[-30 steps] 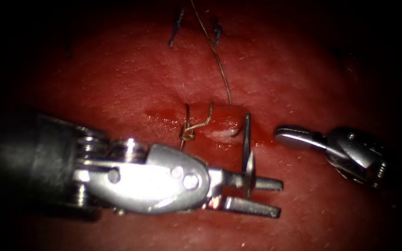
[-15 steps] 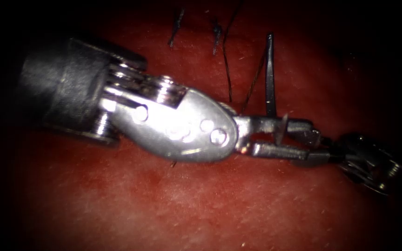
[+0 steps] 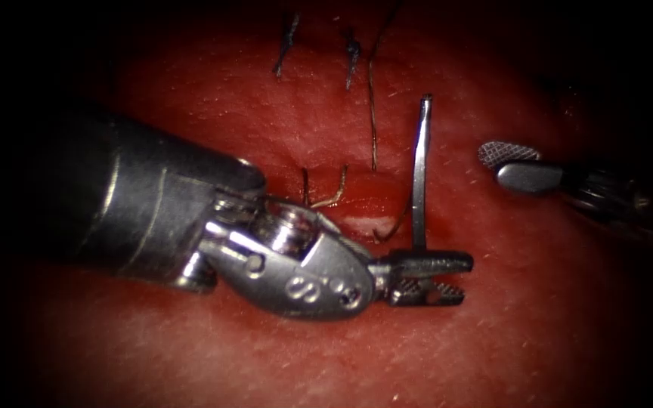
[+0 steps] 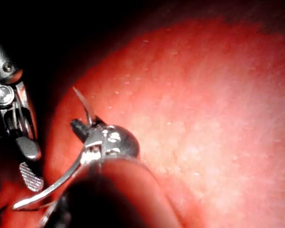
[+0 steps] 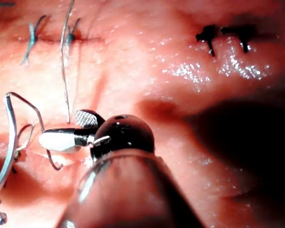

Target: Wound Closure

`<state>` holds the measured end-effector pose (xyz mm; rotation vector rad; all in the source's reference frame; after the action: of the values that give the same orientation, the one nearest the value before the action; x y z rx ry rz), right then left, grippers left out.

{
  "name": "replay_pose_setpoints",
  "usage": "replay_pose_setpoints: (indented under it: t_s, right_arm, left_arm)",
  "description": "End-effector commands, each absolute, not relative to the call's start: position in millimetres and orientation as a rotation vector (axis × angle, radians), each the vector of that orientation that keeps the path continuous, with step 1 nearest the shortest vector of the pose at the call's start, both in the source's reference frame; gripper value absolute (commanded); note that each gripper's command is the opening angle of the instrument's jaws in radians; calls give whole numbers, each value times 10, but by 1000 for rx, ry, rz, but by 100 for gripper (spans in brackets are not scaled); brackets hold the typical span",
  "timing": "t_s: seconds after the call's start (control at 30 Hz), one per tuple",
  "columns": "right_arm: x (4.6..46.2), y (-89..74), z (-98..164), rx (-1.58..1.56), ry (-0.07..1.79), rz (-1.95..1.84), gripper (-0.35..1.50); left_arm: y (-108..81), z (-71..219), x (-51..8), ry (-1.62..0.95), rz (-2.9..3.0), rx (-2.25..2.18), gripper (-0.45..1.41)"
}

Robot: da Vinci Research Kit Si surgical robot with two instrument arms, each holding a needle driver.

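While needle [image 3: 419, 174] stands free, left end effector [image 3: 432, 278] grips it

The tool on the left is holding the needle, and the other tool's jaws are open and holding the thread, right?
Not quite. The right tool has open jaws, but they hold nothing: the endoscope view shows the thread apart from it. The left tool does hold the needle, near one end.

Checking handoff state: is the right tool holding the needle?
No: the right tool has open, empty jaws, while the left tool holds the needle.
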<state>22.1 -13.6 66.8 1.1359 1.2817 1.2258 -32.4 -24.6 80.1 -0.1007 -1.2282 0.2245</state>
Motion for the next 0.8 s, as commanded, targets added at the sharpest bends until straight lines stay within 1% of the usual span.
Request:
replay_pose_setpoints:
  t_s: [0.03,0.17,0.3,0.47,0.63,0.7,0.8]
  right_arm:
    - [232,-140,671,1157,1264,1227,125]
    - [241,-152,662,1240,1232,1235,130]
    - [248,-160,653,1286,1225,1225,130]
    - [255,-168,633,1328,1212,1188,115]
    - [268,-164,637,1311,1219,1206,115]
    - [271,-163,639,1298,1218,1219,115]
    - [281,-162,641,1286,1212,1227,118]
  left_arm:
    - [-249,808,-329,-1218,233,-109,-45]
    - [-249,811,-333,-1204,239,-121,-45]
    - [-252,812,-337,-1199,246,-132,-45]
    - [-255,815,-340,-1191,245,-138,-42]
    - [-259,815,-343,-1184,247,-136,-40]
    - [-260,815,-344,-1186,248,-135,-37]
    - [-263,817,-347,-1178,270,-129,-37]
